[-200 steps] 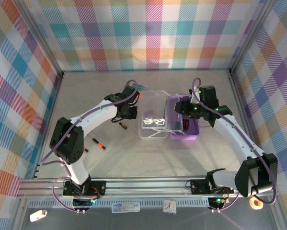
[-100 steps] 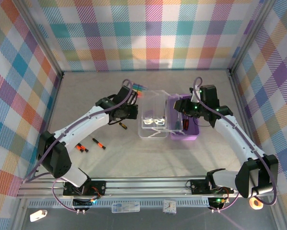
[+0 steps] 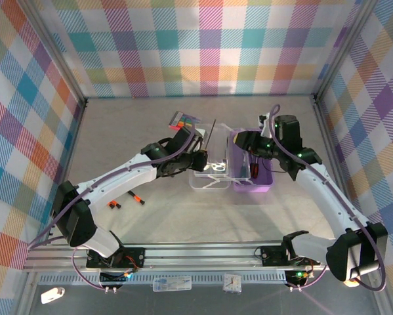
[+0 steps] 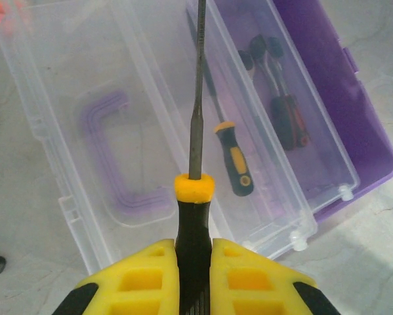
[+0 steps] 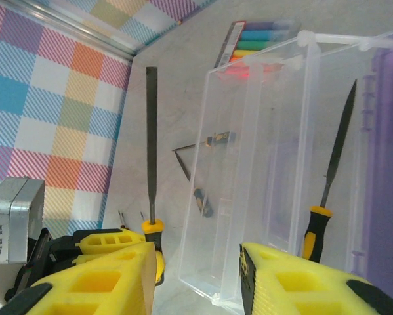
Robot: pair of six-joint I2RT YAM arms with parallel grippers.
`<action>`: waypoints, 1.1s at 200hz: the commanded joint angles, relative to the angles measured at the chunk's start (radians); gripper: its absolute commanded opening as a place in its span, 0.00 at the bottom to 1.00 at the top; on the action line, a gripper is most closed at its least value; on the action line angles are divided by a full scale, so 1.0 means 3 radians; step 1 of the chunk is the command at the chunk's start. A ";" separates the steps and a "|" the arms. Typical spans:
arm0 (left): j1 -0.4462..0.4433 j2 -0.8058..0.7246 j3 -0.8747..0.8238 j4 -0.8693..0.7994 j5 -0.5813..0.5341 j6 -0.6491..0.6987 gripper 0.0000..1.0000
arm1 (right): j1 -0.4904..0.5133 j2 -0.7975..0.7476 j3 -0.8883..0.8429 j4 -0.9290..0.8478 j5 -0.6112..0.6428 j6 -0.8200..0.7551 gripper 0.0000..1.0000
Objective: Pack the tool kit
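**File (image 4: 196, 131) gripped above the open box (image 3: 252, 188)**

The left fingers (image 4: 150, 279) are clenched on the file's black handle. Its shaft points across the clear lid (image 4: 65, 98), which lies flat against the left side of the purple base (image 4: 353, 125). The box sits right of the middle of the tabletop (image 3: 183, 223), with bare room towards the near and right edges. The right fingers (image 5: 301, 282) stand apart, grasping nothing, over the base's far end. Another tool (image 4: 234, 157) lies inside. Three screwdrivers (image 3: 136, 197) lie near-left, and markers (image 3: 182, 120) lie towards the far edge.

Left claw (image 4: 193, 254) clamps a black-handled file (image 4: 195, 131) over the open tool kit (image 4: 344, 125).
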 commanded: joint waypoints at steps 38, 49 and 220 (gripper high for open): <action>-0.0122 0.0080 0.0154 0.0159 0.0110 -0.0082 0.01 | 0.0169 0.0227 0.0092 0.0250 -0.0030 0.0123 0.40; -0.0137 0.0088 0.0147 0.0174 0.0122 -0.0097 0.01 | 0.0184 0.0272 0.0114 0.0277 -0.0022 0.0142 0.41; -0.0178 0.0168 0.0207 0.0230 0.0288 -0.0095 0.02 | 0.0257 0.0881 0.0278 0.0732 -0.0314 0.0357 0.29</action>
